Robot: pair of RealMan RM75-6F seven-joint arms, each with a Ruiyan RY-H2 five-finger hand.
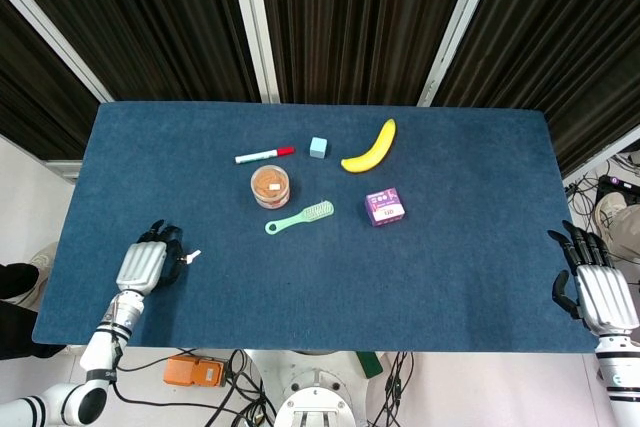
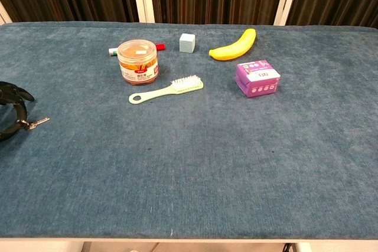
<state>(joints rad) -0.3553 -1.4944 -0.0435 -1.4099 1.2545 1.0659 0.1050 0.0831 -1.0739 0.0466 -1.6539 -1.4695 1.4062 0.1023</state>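
My left hand (image 1: 145,265) lies near the table's front left corner, its fingers curled in and pinching a small metal key (image 1: 191,256). The chest view catches only the dark fingertips (image 2: 13,112) at the left edge, meeting at the ring end of the key (image 2: 34,123), which rests on the cloth. My right hand (image 1: 592,290) sits at the front right edge of the table with its fingers straight and apart, holding nothing. It is out of the chest view.
On the blue table (image 1: 460,247), at the far middle, lie a red-capped marker (image 1: 264,155), a pale blue cube (image 1: 318,147), a banana (image 1: 371,147), an orange-lidded jar (image 1: 271,186), a green brush (image 1: 299,216) and a purple box (image 1: 385,206).
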